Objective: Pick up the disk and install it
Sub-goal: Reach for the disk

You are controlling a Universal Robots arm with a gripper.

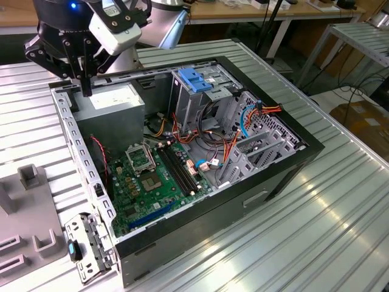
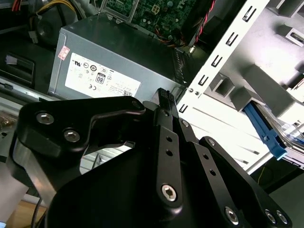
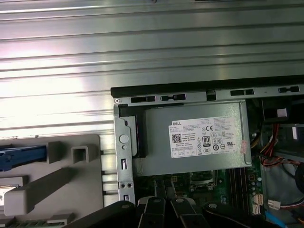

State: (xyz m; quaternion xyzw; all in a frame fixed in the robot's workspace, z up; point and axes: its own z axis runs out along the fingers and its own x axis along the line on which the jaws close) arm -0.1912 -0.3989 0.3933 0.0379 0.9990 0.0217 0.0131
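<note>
Grey power supply [image 1: 112, 104] sits just below the gripper [image 1: 87, 90] in the exterior view. Jaws look pinched narrow, nothing in them. The drive cage [image 1: 197, 91] with its blue latch is deeper inside the open PC case [image 1: 243, 201].

Second wrist view: the case wall [image 2: 223, 66] stands between the gripper and the disk [image 2: 266, 130].

First wrist view: a grey holder [image 3: 71, 166] cradles the disk, outside the case.

A white sticker [image 3: 204, 137] crowded with small black print, round certification marks and a square code lies on the grey metal box [image 3: 154, 142] inside the computer case [image 3: 190, 89], with a small pink sticker [image 3: 245, 146] at its edge, seen in both wrist views.
</note>
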